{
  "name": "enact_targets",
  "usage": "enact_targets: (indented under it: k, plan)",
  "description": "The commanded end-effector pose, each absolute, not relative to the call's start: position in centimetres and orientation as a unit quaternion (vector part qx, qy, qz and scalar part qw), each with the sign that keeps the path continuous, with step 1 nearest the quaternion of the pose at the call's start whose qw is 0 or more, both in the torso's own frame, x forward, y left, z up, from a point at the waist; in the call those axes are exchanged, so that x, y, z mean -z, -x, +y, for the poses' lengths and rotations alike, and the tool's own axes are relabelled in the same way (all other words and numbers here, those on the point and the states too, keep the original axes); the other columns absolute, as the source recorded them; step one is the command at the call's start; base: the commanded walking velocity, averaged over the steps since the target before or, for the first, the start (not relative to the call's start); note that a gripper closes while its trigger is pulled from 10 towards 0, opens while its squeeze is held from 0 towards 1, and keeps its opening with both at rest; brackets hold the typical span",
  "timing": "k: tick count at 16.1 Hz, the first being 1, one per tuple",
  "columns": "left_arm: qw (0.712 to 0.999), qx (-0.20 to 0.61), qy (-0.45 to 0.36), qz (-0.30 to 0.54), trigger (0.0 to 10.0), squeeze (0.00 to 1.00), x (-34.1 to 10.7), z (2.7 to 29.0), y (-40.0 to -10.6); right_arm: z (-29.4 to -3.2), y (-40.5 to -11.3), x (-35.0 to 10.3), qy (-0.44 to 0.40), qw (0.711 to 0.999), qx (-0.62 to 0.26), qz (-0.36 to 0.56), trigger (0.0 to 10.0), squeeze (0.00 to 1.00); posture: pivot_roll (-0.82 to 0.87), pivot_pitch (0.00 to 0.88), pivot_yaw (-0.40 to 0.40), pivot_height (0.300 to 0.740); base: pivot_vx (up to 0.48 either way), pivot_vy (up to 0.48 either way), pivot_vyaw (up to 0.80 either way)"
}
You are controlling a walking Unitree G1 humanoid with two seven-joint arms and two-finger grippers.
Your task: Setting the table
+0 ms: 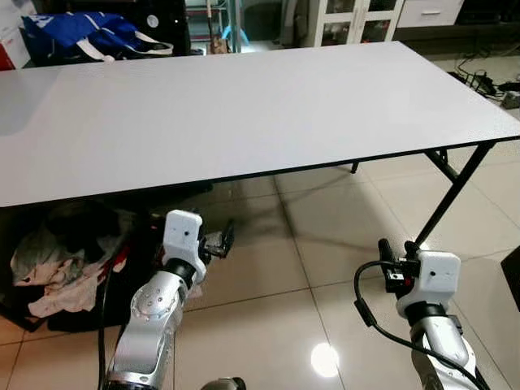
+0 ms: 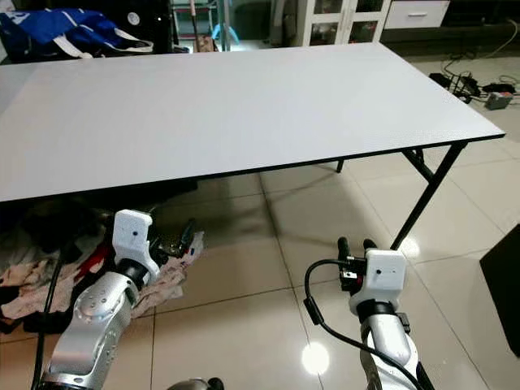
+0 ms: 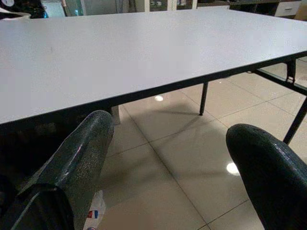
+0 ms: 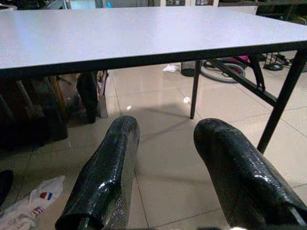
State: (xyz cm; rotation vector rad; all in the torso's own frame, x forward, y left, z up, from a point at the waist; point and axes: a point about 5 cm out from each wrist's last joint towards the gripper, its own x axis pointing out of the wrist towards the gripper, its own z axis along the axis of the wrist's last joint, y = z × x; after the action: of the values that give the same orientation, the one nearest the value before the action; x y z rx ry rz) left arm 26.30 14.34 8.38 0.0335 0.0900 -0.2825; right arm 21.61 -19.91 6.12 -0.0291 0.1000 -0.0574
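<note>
In front of the bare table [image 1: 244,106], both grippers, left [image 1: 221,241] and right [image 1: 396,250], are spread, empty; at 12 o'clock nothing's laid, so fetching tableware likely comes next.

The two head views look forward and down from in front of the near edge of the table [image 1: 244,106], taking in most of its white top, the tiled floor [image 1: 325,244] in front of it and both arms at the lower edge. They share almost the same scene; the right eye view sits slightly to the right.

The left wrist view looks along the left gripper [image 3: 163,163], whose two black fingers [image 3: 76,163] frame it with a wide gap, facing the table's edge from about the height of its top.

The right wrist view looks along the right gripper [image 4: 163,163], its fingers [image 4: 110,167] spread apart, also facing the table edge, with the table legs [image 4: 194,88] beyond them.
</note>
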Motion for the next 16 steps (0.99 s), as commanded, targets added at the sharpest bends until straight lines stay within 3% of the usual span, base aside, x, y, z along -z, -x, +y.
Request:
enact_targets:
  k: [1,16]
  plan:
    - [0.990,0.136,-0.020,0.045,10.0,0.00,-8.6,14.4,-26.4,-20.0,-21.5,-6.3,0.019,0.998,0.029,0.049,10.0,0.00,-0.02,0.000,0.008,0.740,0.000,0.000,0.00]
    - [0.989,0.139,-0.024,0.052,10.0,0.00,-8.1,14.7,-26.9,-21.6,-21.8,-3.8,0.021,0.996,0.027,0.077,10.0,0.00,-0.03,0.000,0.004,0.740,0.000,0.000,0.00]
